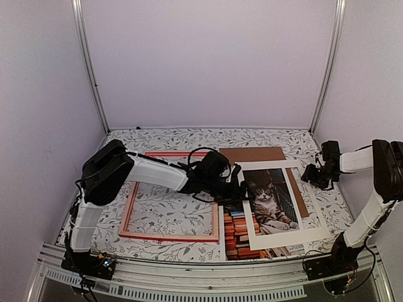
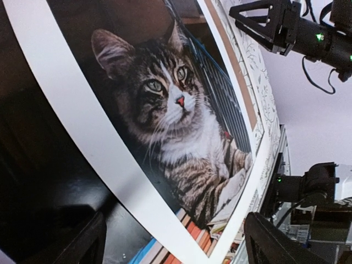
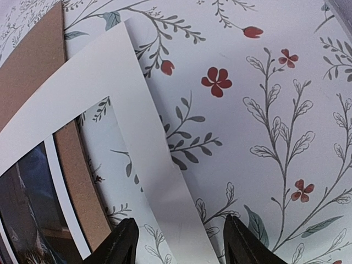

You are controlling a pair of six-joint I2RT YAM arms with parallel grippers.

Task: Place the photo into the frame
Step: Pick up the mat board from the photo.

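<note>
the photo (image 1: pixel 272 200) lies just right of the frame (image 1: pixel 170 237), long axis front to back, the left gripper (image 1: pixel 238 189) spread open at its left edge, the right gripper (image 1: pixel 313 174) unclenched past its right side.

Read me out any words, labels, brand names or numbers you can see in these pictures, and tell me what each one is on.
None can be read in any view.
On the photo, the printed book spines are only colour bands; any lettering is too small to read.
The mat board, backing board, the frame and floral table cover: no writing visible.
</note>
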